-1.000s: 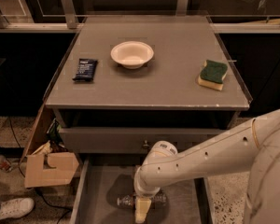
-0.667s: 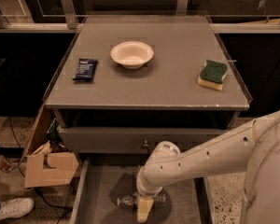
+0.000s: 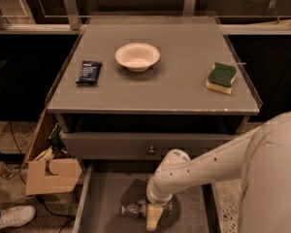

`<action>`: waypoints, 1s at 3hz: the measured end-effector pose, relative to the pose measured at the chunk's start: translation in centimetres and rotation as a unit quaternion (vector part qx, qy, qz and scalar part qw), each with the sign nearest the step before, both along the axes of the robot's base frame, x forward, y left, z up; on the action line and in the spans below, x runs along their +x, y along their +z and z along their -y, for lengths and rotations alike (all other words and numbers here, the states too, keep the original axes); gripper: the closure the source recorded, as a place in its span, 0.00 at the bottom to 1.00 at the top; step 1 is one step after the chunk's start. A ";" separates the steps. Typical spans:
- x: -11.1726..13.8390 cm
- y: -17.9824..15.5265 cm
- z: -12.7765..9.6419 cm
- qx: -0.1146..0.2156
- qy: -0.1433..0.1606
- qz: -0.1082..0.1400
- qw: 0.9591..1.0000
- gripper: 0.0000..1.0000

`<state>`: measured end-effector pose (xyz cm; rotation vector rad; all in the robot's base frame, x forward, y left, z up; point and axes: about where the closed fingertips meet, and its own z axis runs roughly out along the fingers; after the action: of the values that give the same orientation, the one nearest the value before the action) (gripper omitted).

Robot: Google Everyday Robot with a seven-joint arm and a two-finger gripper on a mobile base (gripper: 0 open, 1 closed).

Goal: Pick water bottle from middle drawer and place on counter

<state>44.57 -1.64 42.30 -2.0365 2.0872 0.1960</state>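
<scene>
Step in hand: the pick. Gripper point(image 3: 154, 216) is down inside the middle drawer point(image 3: 106, 203), right over the water bottle point(image 3: 135, 208). Bottle lies on its side on the drawer floor, body under the gripper, cap end poking out to its left. The gripper is open, not clamped on it. My guess is the bottle isn't lifted yet.

Next move, prob.: get a firm hold across the bottle's middle and raise it straight up. It must clear the drawer walls & the knobbed drawer front point(image 3: 151, 151) just beyond the gripper. Then carry it up and fwd to the counter point(image 3: 174, 89), aiming for bare top, e.g. btwn bowl & sponge.

Count:
- 1 water bottle, 1 gripper, 1 open drawer.
- On the counter, well beyond the gripper: 1 white bowl point(image 3: 137, 57), 1 green-and-yellow sponge point(image 3: 221, 77) off to the right, 1 dark snack packet point(image 3: 88, 72) off to the left.
- On the floor, left of the gripper: 1 cardboard box point(image 3: 51, 174), 1 white shoe point(image 3: 9, 216).
</scene>
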 end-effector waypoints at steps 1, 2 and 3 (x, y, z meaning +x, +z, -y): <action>-0.8 -2.5 -0.9 0.003 0.001 -0.025 1.000 0.00; -0.8 -2.6 -1.0 0.003 0.001 -0.026 1.000 0.00; -0.8 -4.4 -0.6 0.004 -0.004 -0.038 0.999 0.00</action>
<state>43.78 -1.07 37.88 -2.0457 2.1357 0.2825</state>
